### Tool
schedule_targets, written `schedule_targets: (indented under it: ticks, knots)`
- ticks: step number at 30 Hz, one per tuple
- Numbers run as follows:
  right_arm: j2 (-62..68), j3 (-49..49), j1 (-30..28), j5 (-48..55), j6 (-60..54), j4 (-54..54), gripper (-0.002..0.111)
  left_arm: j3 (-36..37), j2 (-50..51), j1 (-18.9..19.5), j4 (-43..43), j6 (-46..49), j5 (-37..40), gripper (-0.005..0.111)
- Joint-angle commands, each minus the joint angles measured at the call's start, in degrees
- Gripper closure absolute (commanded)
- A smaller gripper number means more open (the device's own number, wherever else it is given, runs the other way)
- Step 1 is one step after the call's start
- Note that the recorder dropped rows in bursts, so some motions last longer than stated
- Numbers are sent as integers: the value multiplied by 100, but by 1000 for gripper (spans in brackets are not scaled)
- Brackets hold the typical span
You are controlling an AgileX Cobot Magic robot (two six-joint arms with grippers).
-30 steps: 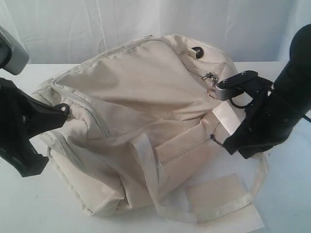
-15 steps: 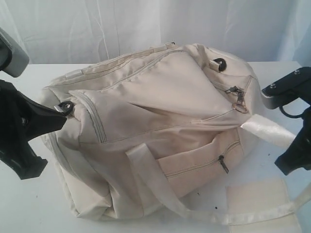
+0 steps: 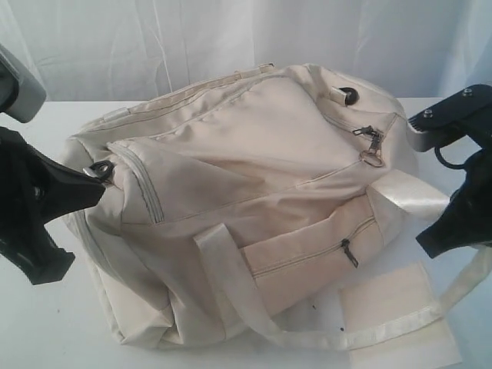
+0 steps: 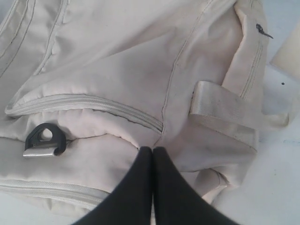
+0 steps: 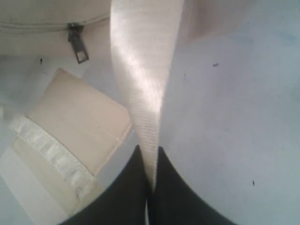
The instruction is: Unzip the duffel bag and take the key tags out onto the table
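**Position of bag.** The duffel bag (image 3: 246,192) lies on its side across the middle of the table (image 3: 69,323), between the two arms. The zipper tracks that show look closed. A pair of zipper pulls (image 3: 373,146) hangs at the bag's right end, and a pocket zipper pull (image 3: 350,254) sits on the lower side panel.

**Left gripper.** The left gripper (image 3: 98,181) is at the bag's left end, just beside the D-ring (image 3: 102,169). In the left wrist view the jaws are pressed together with no gap, and the tip of the gripper (image 4: 152,151) is against a fold of bag fabric close to the D-ring (image 4: 43,140). No cloth is pinched between them.

**Right gripper.** The right gripper (image 3: 424,240) is off the bag's right end, above the table. Its jaws are clamped narrow on a wide strap handle (image 3: 407,196), which runs taut from the bag to the gripper. The right wrist view confirms the strap handle (image 5: 145,93) passing between the jaws of the gripper (image 5: 150,161).

**Other.** A flat cream pad (image 3: 392,304) lies on the table beside the bag's lower right
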Motion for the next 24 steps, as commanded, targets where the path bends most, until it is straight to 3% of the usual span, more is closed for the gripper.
schedule_targets:
  ticks: [1, 11, 14, 19, 21, 24]
  knots:
    - [216, 33, 16, -312, -549, 244, 101, -33, -46, -31, -63, 107, 65, 107]
    - [641, -34, 16, -1197, -1331, 389, 53, -33, -46, -31, -63, 126, 31, 107]
    - [576, -171, 100, -1282, -2408, 1238, 51, -33, -46, -31, -63, 126, 31, 107]
    - [589, -197, 515, -1235, -6270, 3122, 51, -33, -46, -31, -63, 126, 8, 107]
    - [642, -197, 694, -1331, -7050, 3192, 51, -33, -46, -31, -63, 126, 8, 107]
    - [859, -197, 820, -1695, -7267, 3192, 51, -33, -46, -31, -63, 126, 8, 107]
